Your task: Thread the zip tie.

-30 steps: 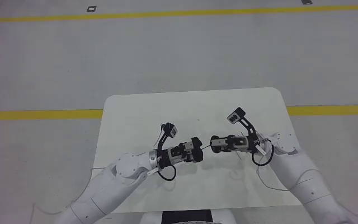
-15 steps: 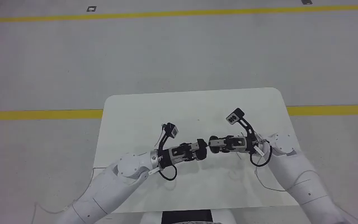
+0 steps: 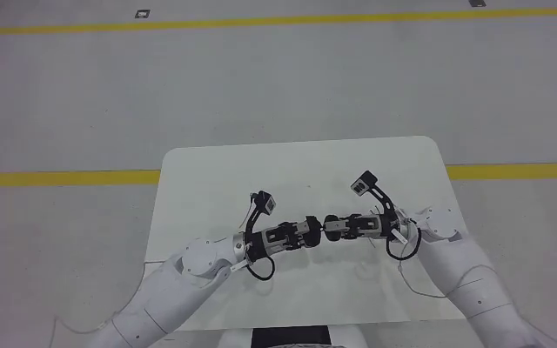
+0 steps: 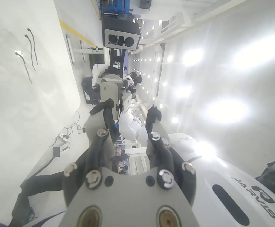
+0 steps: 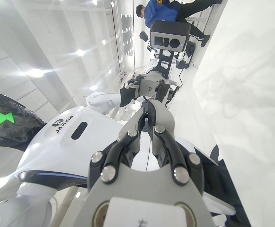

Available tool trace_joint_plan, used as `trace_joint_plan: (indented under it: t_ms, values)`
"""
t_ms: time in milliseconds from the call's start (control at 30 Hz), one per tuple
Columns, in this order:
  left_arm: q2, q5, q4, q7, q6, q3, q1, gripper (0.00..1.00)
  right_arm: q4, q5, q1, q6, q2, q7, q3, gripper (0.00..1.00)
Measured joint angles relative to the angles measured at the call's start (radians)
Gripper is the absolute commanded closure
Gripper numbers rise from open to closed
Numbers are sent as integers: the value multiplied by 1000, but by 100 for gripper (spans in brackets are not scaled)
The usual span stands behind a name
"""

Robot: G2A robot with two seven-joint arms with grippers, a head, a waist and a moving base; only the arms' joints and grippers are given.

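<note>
Right gripper [image 5: 147, 107] pinched the zip tie [image 5: 148, 150], tip to tip with the spread left gripper [image 4: 129, 108] above the table's [image 3: 218, 183] middle. We judged threading alignment underway, needing a fine, steady push.

A robotics test hall, by the look of it: a white tabletop [image 3: 305, 161] stands on a broad grey floor [image 3: 261, 87] crossed by yellow lines [image 3: 261, 21], the kind painted on an industrial floor. Overhead, rows of round ceiling lights [image 4: 169, 58] run along a high white panelled ceiling [image 5: 43, 32]. Cables [image 4: 73, 129] trail over the floor to a small box [image 4: 61, 150], and blue racks [image 4: 117, 6] stand at the far end.
</note>
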Motion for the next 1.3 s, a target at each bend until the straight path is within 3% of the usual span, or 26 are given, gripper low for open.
trace_joint_plan:
  t_ms: [700,867,1067,1300]
  values:
    - [-5,12,-3,-10,3,-10,11,86,4,-9,0,0,-10,0,1,100]
    - [-7,20,0,-10,7,-9,10,83,1,-12,-1,0,-11,0,5,100]
    - [-8,44,1,5,13,-12,9,69,1,-30,-4,0,-11,0,20,100]
    - [-6,114,-9,32,36,-18,12,71,8,-51,-10,0,-12,-3,44,100]
